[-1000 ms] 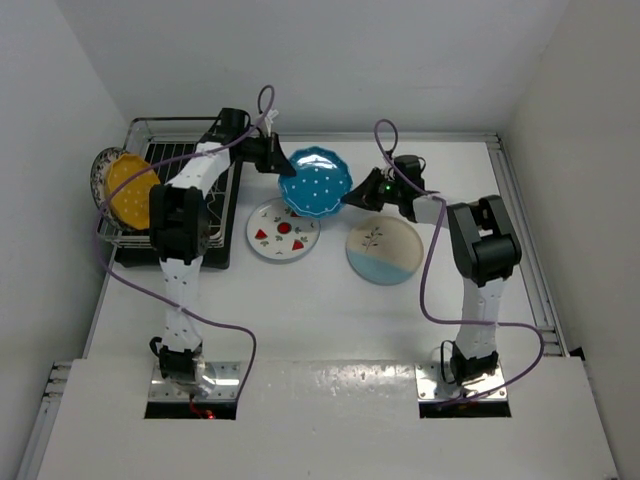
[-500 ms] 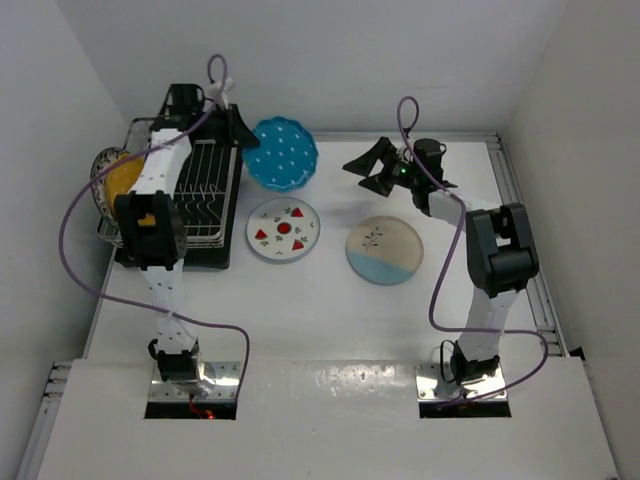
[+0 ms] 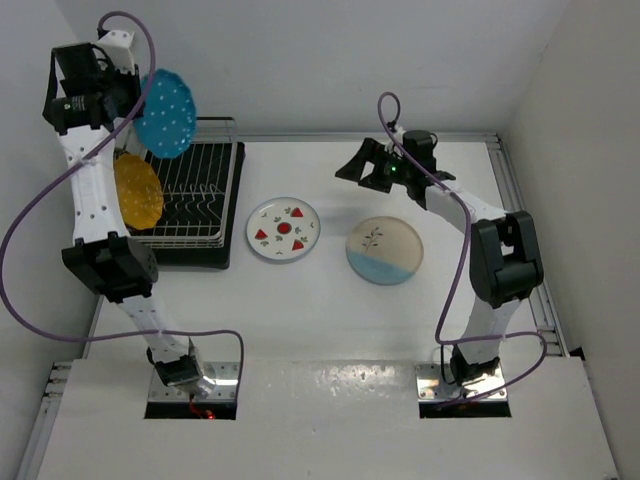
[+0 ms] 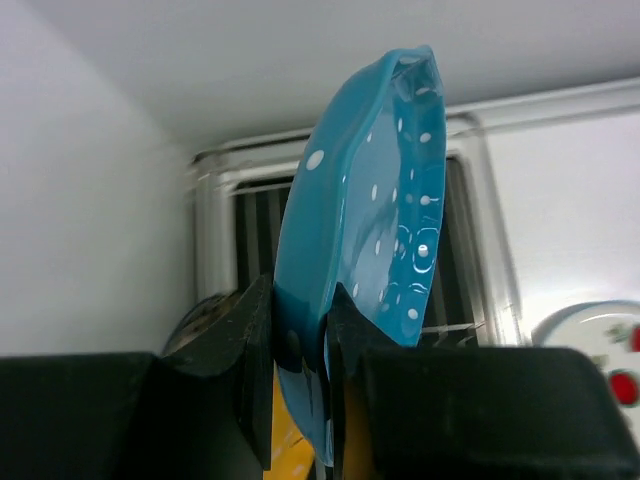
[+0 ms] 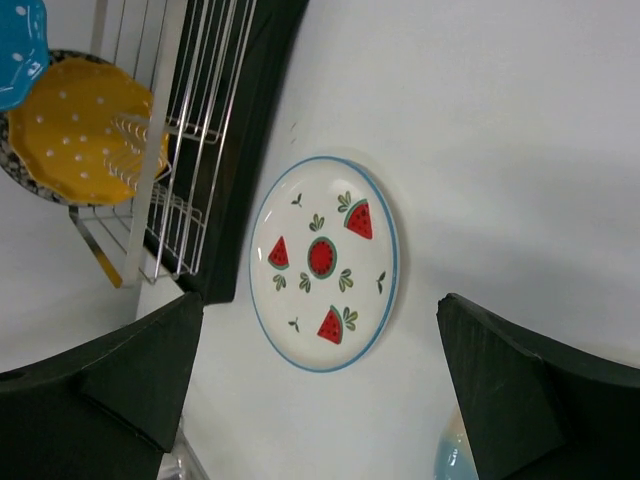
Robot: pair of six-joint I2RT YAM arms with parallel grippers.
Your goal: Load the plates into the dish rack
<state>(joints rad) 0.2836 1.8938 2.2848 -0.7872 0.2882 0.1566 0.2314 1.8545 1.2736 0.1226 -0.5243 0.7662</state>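
Nearest, the cream-and-light-blue round plate with a sprig (image 3: 385, 250) and the white round plate with red fruit slices (image 3: 284, 229) lay flat mid-bench, not yet loaded. Beyond them the right gripper (image 3: 362, 170) hung wide open and empty. At the far-left corner the yellow dotted scalloped plate (image 3: 138, 190) stood in the silver wire dish rack (image 3: 195, 185). Above it the left gripper (image 4: 298, 320) pinched the teal dotted scalloped plate (image 4: 370, 200) by its rim only (a thin hold), so it might swivel, slip, or strike the yellow one going down

Yellow plate (image 3: 138, 190) fills dish rack (image 3: 205, 195) left end; slots to its right free.
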